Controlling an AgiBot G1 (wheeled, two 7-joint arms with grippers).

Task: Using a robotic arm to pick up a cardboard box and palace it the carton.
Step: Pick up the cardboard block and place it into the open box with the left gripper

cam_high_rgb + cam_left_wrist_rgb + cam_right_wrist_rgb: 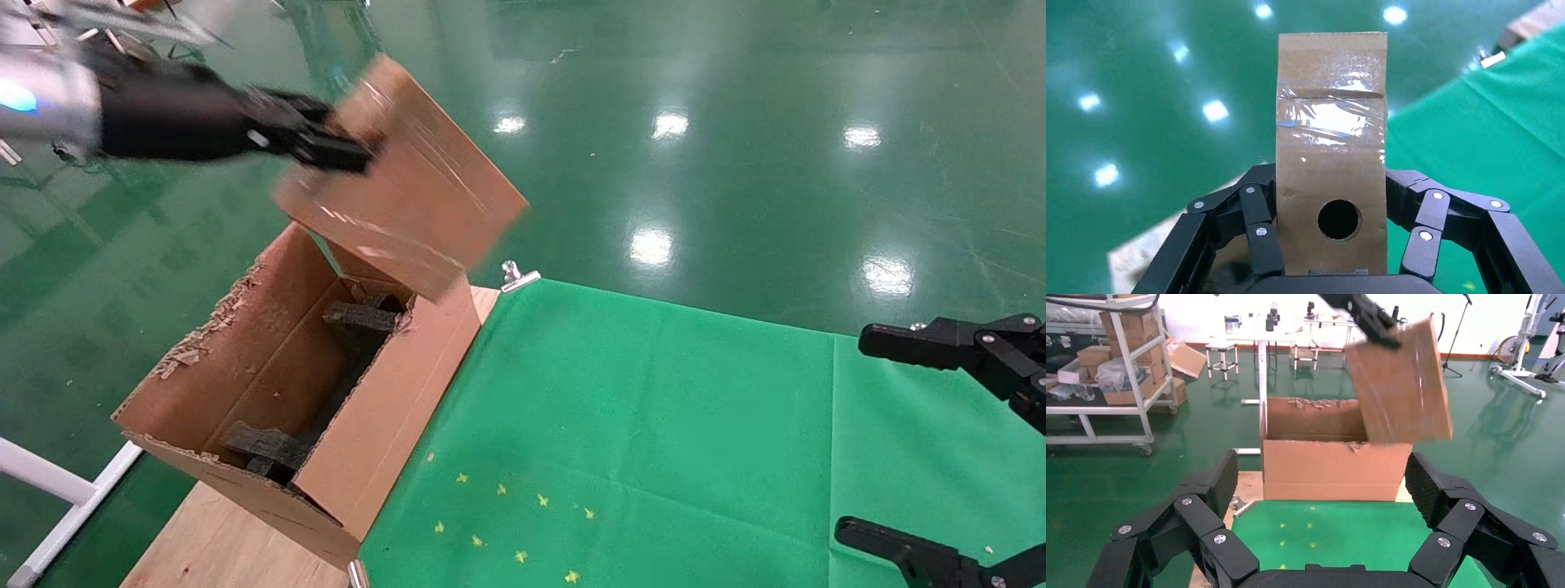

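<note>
Half the job looks done: the carton (310, 392) sits open at the table's left edge, still without the cardboard box (404, 175), which hangs tilted just above its far end, long axis slanting down toward the opening. The left gripper (347, 151) pinches it; the right gripper (940, 441) is parked, spread.

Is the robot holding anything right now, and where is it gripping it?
Yes. The left gripper holds the cardboard box in the air, fingers clamped on its two broad sides at the narrow end with the round hole. The right gripper holds nothing.
</note>
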